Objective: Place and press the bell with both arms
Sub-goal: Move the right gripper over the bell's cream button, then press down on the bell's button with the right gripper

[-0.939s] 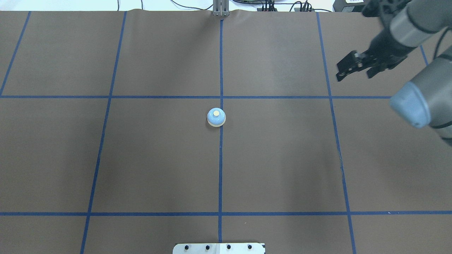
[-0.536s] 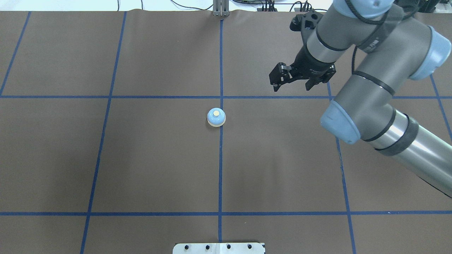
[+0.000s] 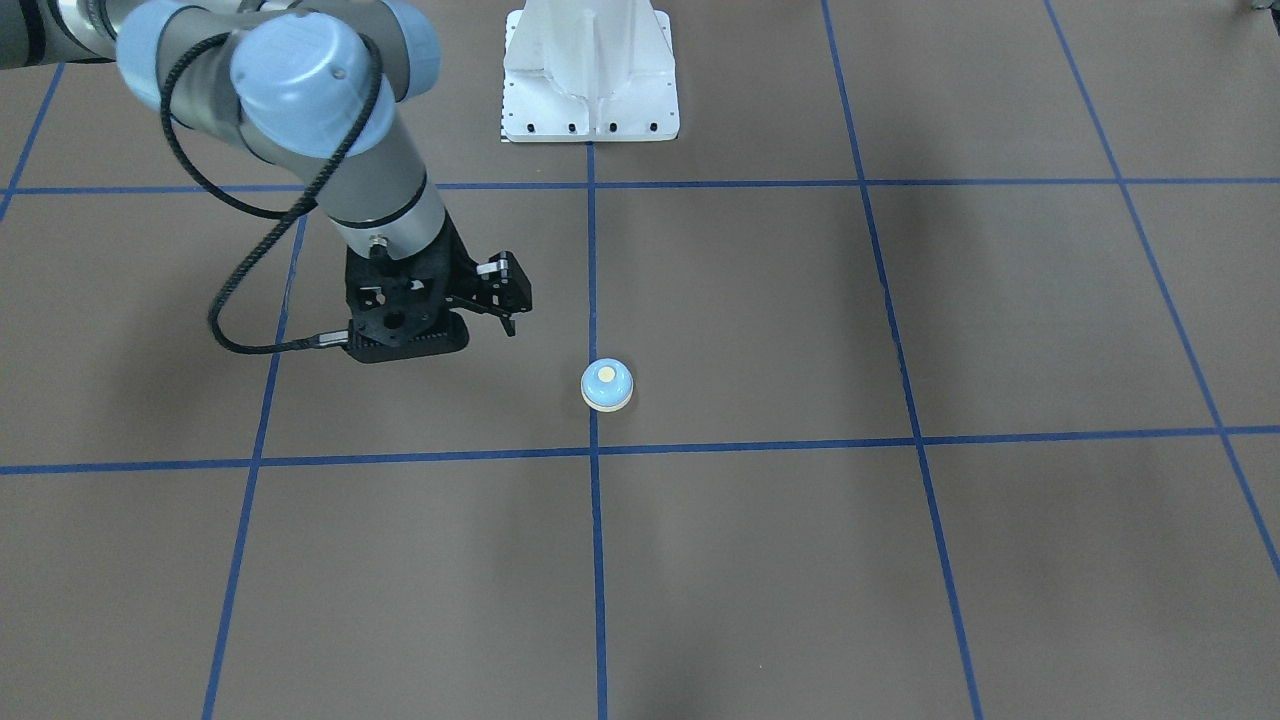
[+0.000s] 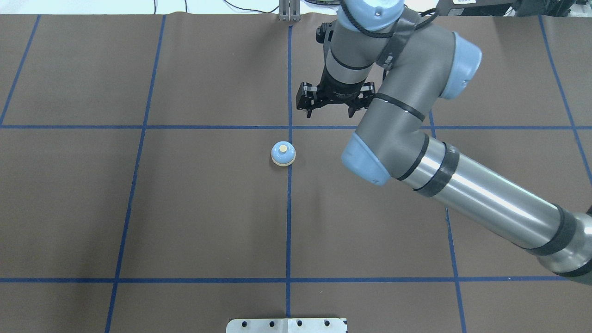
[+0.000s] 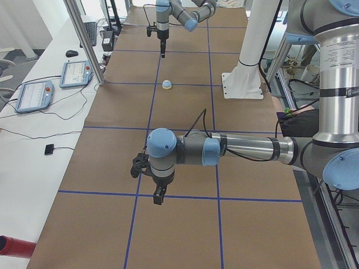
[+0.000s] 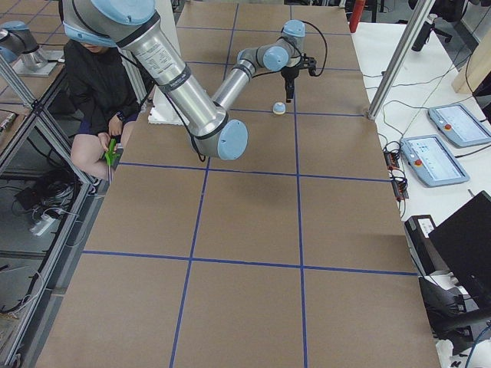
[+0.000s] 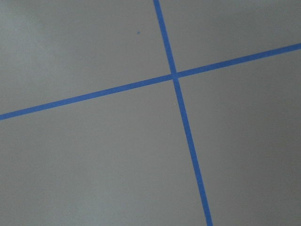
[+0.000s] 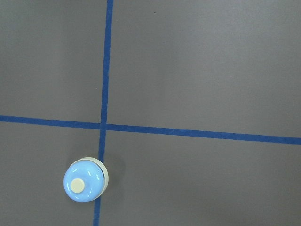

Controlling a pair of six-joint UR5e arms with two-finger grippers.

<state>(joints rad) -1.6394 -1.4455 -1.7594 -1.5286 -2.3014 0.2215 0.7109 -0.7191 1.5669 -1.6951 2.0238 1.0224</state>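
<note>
The bell (image 4: 283,153) stands upright on the brown surface (image 4: 185,208). It sits on the middle blue tape line (image 4: 289,222), just on the robot's side of a crossing of two lines. Nothing touches it. The right gripper (image 4: 330,110) hangs above the surface, near the bell but past it, on the far side of the crossing and a little to the right in the overhead view. It points down, its jaws stand apart, and there is nothing between them. The left gripper (image 5: 159,197) is well apart from the bell, high over the surface near another crossing. It shows only in the side view, so I cannot tell if its jaws are apart or together.

I judge that the step in hand is the approach of the right arm (image 4: 485,199) to the bell, in order to take it.

To do this well, the gripper should first come exactly over the cream button (image 8: 77,185), so that the bell lies in the middle between the two jaws. In the right wrist view the bell is low and to the left, so the centring is not yet done.

Only after this should the gripper go straight down. The dome looks smooth and round, so the jaws probably slip if they close high on it. It is better to close low, near the cream base ring (image 8: 106,175), and gently. The jaws should not push on the button during the descent. The left arm (image 5: 247,148) can wait where it is.
</note>
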